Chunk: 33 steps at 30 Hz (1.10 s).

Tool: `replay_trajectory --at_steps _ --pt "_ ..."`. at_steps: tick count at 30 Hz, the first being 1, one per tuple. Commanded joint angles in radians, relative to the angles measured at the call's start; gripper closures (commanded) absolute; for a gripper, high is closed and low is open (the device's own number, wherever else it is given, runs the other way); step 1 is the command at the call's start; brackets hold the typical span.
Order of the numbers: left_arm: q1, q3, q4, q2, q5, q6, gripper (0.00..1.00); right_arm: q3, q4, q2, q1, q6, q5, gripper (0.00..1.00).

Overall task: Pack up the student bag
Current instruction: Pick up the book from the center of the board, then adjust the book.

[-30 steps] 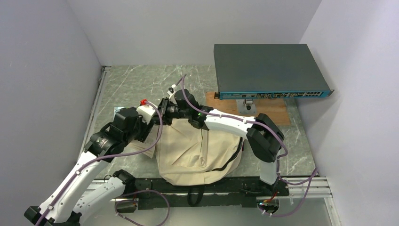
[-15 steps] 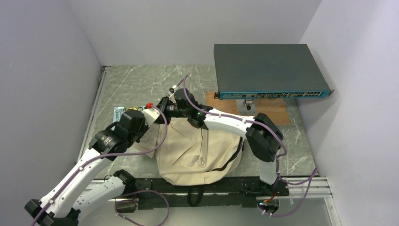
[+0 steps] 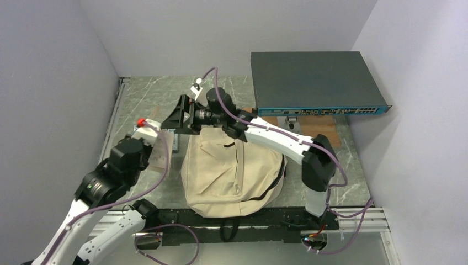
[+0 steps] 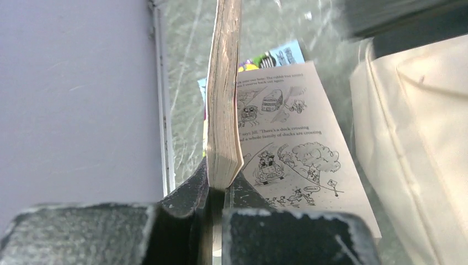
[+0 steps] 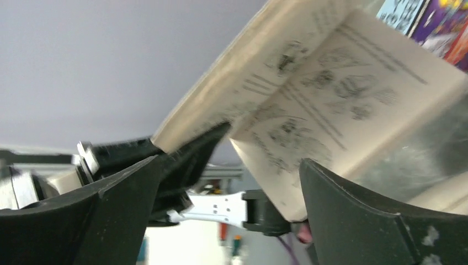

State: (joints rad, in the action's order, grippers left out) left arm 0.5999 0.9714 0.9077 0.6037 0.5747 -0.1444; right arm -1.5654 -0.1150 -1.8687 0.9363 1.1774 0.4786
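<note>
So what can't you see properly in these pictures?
- Inside of the student bag: top view, the right arm crosses its far end.
- Title on the colourful cover: left wrist view, the open paperback hides most of it.
- Print on the paperback: right wrist view, blurred.
- Fingertips of the left gripper: top view, hidden under its own wrist.

We read this as robotics lab cell: plain partition walls [image 3: 221, 33] box in marble-patterned tabletop [image 3: 149, 99]; rack network switch [image 3: 317, 83] perches on stand [image 3: 291, 122] over wooden board [image 3: 323, 131]; aluminium rail [image 3: 353, 218] runs along near edge.
</note>
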Motion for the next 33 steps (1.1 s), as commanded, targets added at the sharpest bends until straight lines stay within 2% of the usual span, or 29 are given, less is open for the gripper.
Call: replay_trajectory --at_steps 1,4,8,11,15,18,21,25,29,33 --pt "-0.002 0.102 -0.106 -0.084 0.097 0.102 1.0 -0.102 0.23 0.193 -0.03 -0.433 -0.043 0.0" --pt "-0.002 0.143 -0.134 -0.088 0.073 0.186 1.0 -0.103 0.381 0.277 -0.052 -0.649 -0.136 0.0" --pt "-0.002 0.276 -0.091 -0.018 0.028 0.347 1.0 0.028 0.434 0.433 -0.065 -0.891 -0.239 0.0" --pt "-0.002 0.373 -0.087 0.034 -0.05 0.492 1.0 0.154 0.434 0.541 -0.065 -0.98 -0.25 0.0" --pt "-0.002 0.432 -0.176 0.082 -0.237 0.716 1.0 0.273 0.398 0.657 -0.066 -1.013 -0.243 0.0" --pt "-0.003 0.426 -0.271 0.105 -0.373 0.938 1.0 0.333 0.338 0.701 -0.067 -0.987 -0.179 0.0" --pt "-0.005 0.398 -0.368 0.101 -0.435 1.089 1.0 0.399 0.254 0.747 -0.067 -0.937 -0.153 0.0" --pt "-0.009 0.272 -0.583 0.038 -0.548 1.235 1.0 0.422 0.174 0.759 -0.069 -0.821 -0.158 0.0" --pt "-0.013 0.114 -0.816 0.002 -0.687 1.398 1.0 0.399 0.068 0.737 -0.096 -0.611 -0.089 0.0" --pt "-0.014 -0.072 -1.172 0.012 -0.825 1.548 1.0 0.4 -0.102 0.71 -0.106 -0.333 -0.017 0.0"
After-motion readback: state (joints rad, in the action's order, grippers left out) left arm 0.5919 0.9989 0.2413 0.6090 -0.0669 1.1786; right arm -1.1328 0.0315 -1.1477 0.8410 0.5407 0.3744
